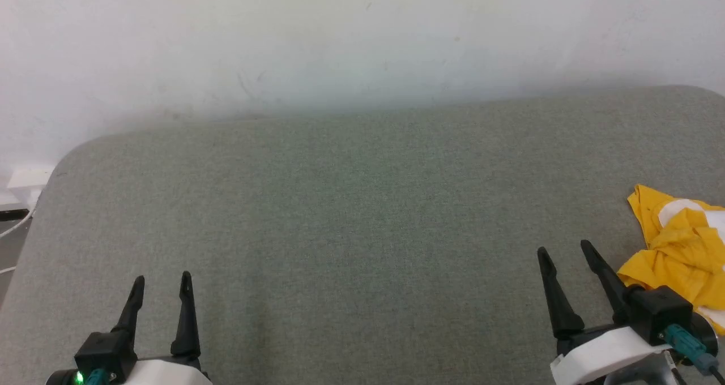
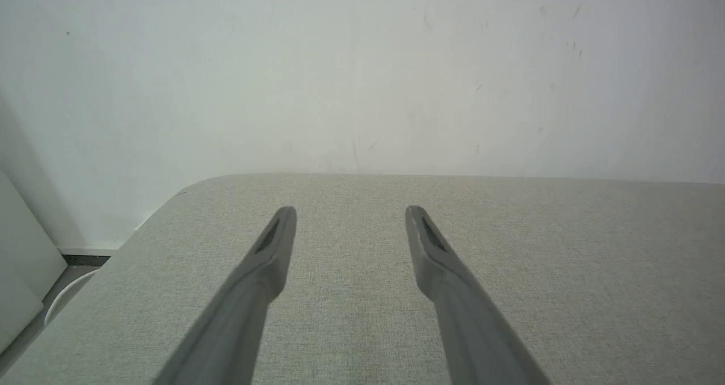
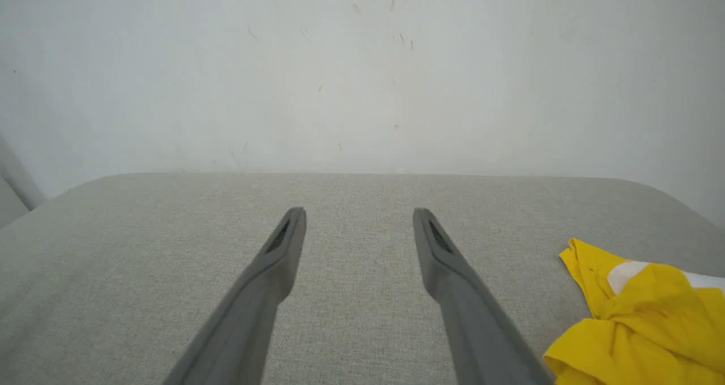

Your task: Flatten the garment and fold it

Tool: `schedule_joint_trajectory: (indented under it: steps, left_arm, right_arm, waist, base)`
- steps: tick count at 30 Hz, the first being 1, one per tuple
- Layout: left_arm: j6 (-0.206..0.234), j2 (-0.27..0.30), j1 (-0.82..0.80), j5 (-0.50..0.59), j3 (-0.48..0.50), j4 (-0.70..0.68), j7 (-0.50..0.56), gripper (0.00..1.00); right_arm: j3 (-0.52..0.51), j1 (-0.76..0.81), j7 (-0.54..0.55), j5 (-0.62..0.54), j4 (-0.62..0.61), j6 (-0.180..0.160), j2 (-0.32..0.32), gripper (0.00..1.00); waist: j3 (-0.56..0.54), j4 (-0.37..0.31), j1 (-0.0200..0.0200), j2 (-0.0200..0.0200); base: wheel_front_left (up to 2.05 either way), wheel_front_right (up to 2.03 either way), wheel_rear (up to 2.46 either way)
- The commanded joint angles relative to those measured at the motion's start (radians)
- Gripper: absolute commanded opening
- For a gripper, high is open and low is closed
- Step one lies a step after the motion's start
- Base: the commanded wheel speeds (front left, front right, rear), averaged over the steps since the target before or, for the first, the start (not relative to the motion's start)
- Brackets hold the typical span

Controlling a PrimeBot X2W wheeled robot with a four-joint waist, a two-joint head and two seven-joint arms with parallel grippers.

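Observation:
The garment (image 1: pixel 679 249) is a bright yellow T-shirt with white patches, lying crumpled at the right edge of the grey-green padded surface (image 1: pixel 362 215); part of it runs out of the head view. In the right wrist view the garment (image 3: pixel 640 323) bunches at the lower right. My right gripper (image 1: pixel 563 249) is open just left of the shirt, holding nothing, and its fingers stay clear of the cloth. The same right gripper (image 3: pixel 358 210) points over bare fabric. My left gripper (image 1: pixel 162 277) is open at the lower left, far from the shirt, and also empty (image 2: pixel 348 209).
A white wall (image 1: pixel 340 45) rises directly behind the padded surface. The surface's rounded left corner (image 1: pixel 62 170) drops off toward the floor, where a white object (image 1: pixel 22 178) and a cable (image 1: pixel 14 229) lie.

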Motion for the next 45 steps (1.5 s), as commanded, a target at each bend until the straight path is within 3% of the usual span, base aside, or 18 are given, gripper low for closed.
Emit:
schedule_joint_trajectory:
  steps: [1, 11, 12, 45]
  left_arm:
    - [-0.009, -0.001, 0.001, 0.004, -0.002, 0.007, -0.005, 1.00]
    - [-0.027, -0.003, -0.007, 0.009, 0.000, 0.044, -0.005, 1.00]
    - [-0.024, -0.001, 0.000, 0.002, 0.000, 0.042, 0.000, 0.00]
    - [-0.011, -0.021, -0.024, 0.042, -0.021, 0.009, 0.064, 0.00]
  right_arm:
    - [0.000, 0.008, -0.001, -0.010, -0.006, -0.002, 0.008, 1.00]
    - [0.009, 0.012, -0.012, -0.019, 0.000, -0.002, 0.019, 1.00]
    - [0.007, 0.003, -0.007, -0.015, 0.001, 0.000, 0.016, 0.00]
    - [-0.005, -0.018, 0.026, -0.046, 0.001, 0.000, 0.020, 0.00]
  waist:
    - [-0.004, -0.001, 0.0001, -0.0001]
    - [-0.018, -0.003, 0.0001, -0.0001]
    - [-0.018, -0.003, 0.0001, -0.0001]
    - [-0.016, 0.010, 0.0001, -0.0001]
  base:
    - [0.00, 0.00, 0.00]
    - [0.00, 0.00, 0.00]
    - [0.00, 0.00, 0.00]
    - [0.00, 0.00, 0.00]
